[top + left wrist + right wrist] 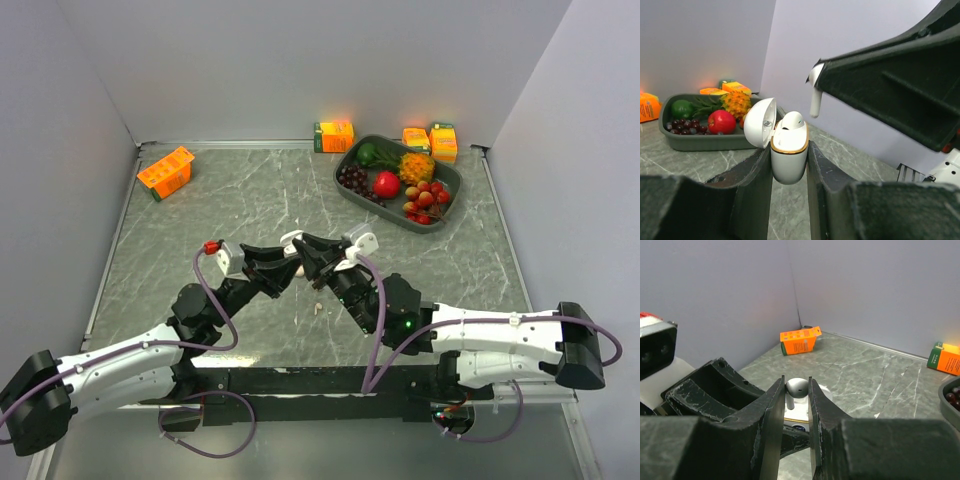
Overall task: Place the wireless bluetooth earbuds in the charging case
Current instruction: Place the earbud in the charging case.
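Alignment is the business of this moment: your left tool (789,150) is clamped narrow on the white charging case (789,165), holding it upright off the bench (250,200) with its lid (759,122) swung open toward the left of the frame, so the sockets face up and stay reachable. One earbud (793,120) sits in the case, its rounded head showing above the gold rim. Your right tool (796,385) pinches a second white earbud (797,388) between its tips, stem pointing down, which is the attitude it needs to drop into a socket. In the left wrist view that earbud hangs above and to the right of the case, apart from it, so you likely have to shift it across before lowering. The right wrist view shows the pinch on the earbud's head and the case below it, but not the sideways gap. The overhead view shows only the two tools meeting at the centre of the frame, with the fruit tray (345,190) at upper right and an orange carton (165,172) at upper left, well clear; a pale speck (318,307) on the bench just below the tools is too small to identify.
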